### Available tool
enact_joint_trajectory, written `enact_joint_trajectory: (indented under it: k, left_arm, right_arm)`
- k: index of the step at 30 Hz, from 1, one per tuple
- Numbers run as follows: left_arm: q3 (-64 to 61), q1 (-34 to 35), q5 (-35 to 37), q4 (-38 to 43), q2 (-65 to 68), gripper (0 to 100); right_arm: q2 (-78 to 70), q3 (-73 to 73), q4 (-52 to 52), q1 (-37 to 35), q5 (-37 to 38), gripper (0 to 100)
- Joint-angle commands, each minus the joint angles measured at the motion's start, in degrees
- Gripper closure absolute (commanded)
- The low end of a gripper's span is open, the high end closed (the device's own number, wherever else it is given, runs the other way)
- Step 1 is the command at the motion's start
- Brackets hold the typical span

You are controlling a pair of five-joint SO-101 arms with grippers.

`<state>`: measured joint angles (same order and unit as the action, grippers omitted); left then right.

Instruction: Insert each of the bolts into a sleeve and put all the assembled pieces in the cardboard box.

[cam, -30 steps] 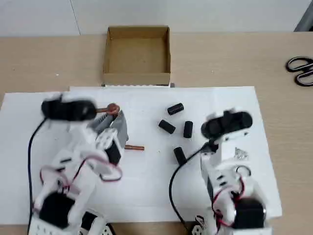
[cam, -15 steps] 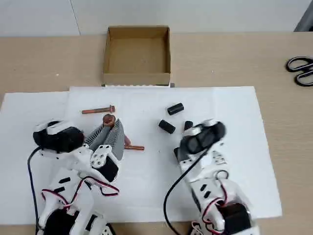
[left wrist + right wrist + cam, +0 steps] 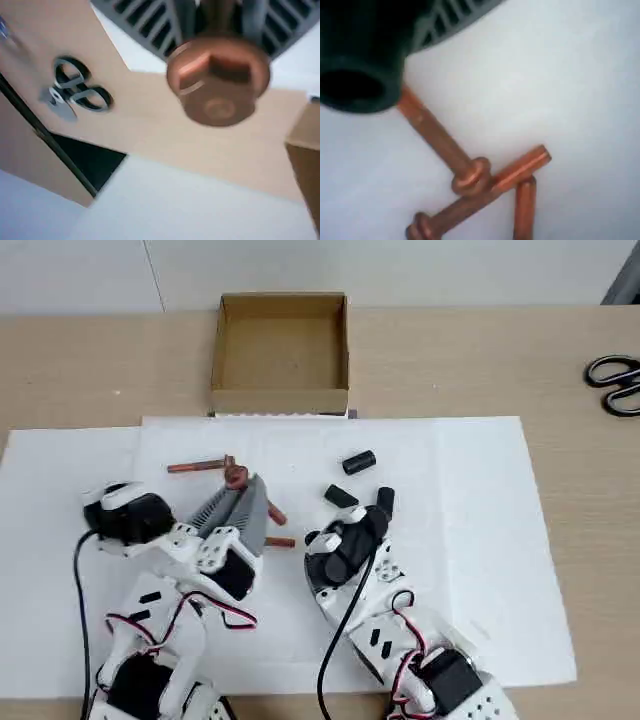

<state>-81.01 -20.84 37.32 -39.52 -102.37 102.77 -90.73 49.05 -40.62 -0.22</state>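
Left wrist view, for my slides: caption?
Grey ribbed left gripper clamps a copper hex-head bolt, tan wooden table beyond.

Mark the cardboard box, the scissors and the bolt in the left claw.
cardboard box (image 3: 281, 401), high view, front wall.
scissors (image 3: 80, 91), left wrist view, where the handle rings meet.
bolt (image 3: 218, 80), left wrist view, hex head.

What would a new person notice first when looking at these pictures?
The copper bolt clamped in the left gripper, over the white paper. Next, the black sleeve in the right gripper, close over loose bolts that touch each other. The cardboard box stands open at the paper's far edge.
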Motion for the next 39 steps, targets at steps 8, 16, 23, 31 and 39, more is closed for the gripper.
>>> enact_joint_trajectory:
  k: [8, 16, 23, 31, 39]
  left_arm:
    - [-0.66, -5.98, 1.05, 1.76, -0.79, 99]
    - [-2.86, -6.15, 0.97, 1.76, -0.79, 99]
    - [-4.35, -6.15, 0.97, 2.02, -0.79, 99]
    - [-4.79, -5.98, 0.97, 2.02, -0.79, 99]
    - [-7.52, -6.24, 0.97, 6.07, -0.79, 99]
  right_arm:
    - [0.13, 0.09, -3.91, -1.27, -0.44, 99.6]
    - [0.13, 1.85, -3.47, -1.27, -0.44, 99.6]
    - [0.13, 2.99, -2.95, -1.27, -0.44, 99.6]
    - [0.13, 6.95, 2.59, -1.27, -0.7, 99.6]
    - [0.13, 7.12, 2.24, -1.36, -0.7, 99.6]
